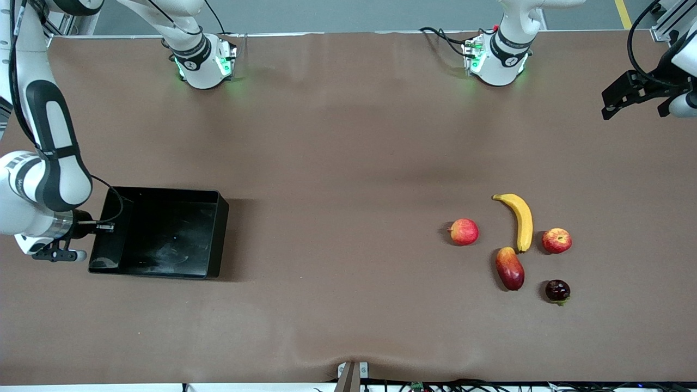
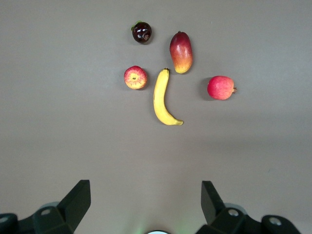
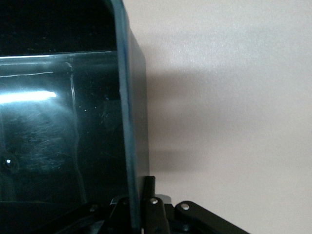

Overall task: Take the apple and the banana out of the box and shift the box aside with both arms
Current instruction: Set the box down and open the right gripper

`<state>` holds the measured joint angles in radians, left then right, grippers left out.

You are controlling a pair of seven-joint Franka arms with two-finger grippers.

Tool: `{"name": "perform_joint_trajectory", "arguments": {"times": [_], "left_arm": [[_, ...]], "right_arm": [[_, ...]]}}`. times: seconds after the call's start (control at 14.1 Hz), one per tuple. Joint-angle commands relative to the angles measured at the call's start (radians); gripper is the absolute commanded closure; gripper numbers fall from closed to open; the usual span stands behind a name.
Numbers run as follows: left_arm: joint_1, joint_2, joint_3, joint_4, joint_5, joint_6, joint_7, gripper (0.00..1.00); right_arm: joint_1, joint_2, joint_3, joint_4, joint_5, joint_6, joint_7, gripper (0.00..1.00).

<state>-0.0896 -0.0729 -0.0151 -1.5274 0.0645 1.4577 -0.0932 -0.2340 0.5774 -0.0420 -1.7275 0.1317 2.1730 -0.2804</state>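
Observation:
The black box [image 1: 163,234] sits at the right arm's end of the table. My right gripper [image 1: 103,226] is shut on the box's end wall [image 3: 127,122], one finger [image 3: 148,187] outside it. The yellow banana [image 1: 520,220] and the red apple [image 1: 556,240] with yellowish streaks lie side by side toward the left arm's end. My left gripper [image 1: 612,103] hangs open and empty above that end of the table. In the left wrist view the banana [image 2: 163,97] and apple [image 2: 135,77] lie well ahead of the left gripper [image 2: 146,184].
A pinkish-red round fruit [image 1: 463,231] lies beside the banana toward the table's middle. A red-orange mango [image 1: 509,268] and a dark round fruit [image 1: 557,291] lie nearer the front camera. Brown tabletop stretches between the box and the fruits.

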Motion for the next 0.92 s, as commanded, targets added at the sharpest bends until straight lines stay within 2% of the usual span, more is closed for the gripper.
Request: {"name": "perform_joint_trajectory", "arguments": {"times": [0.0,0.21,0.28,0.43,0.64,0.85], "left_arm": [[0.001,0.008,0.007,-0.013,-0.022,0.039,0.012,0.00],[-0.001,0.028,0.007,-0.014,-0.020,0.082,0.009,0.00],[-0.001,0.041,0.007,-0.013,-0.014,0.088,0.009,0.00],[0.002,0.045,0.007,-0.014,-0.017,0.090,0.009,0.00],[-0.002,0.068,0.006,-0.013,-0.022,0.090,0.004,0.00],[-0.018,0.078,-0.005,-0.007,-0.023,0.085,0.003,0.00]], "right_arm": [[-0.019,0.009,0.019,0.003,0.003,0.007,0.009,1.00],[-0.019,0.032,0.008,0.002,0.003,0.016,0.035,0.99],[-0.018,0.033,0.008,0.002,0.002,0.013,0.035,0.76],[-0.008,0.019,0.008,0.008,0.000,0.011,0.029,0.02],[0.002,-0.052,0.011,0.022,-0.004,0.004,0.023,0.00],[0.076,-0.157,0.011,0.028,-0.009,-0.037,0.032,0.00]]}}
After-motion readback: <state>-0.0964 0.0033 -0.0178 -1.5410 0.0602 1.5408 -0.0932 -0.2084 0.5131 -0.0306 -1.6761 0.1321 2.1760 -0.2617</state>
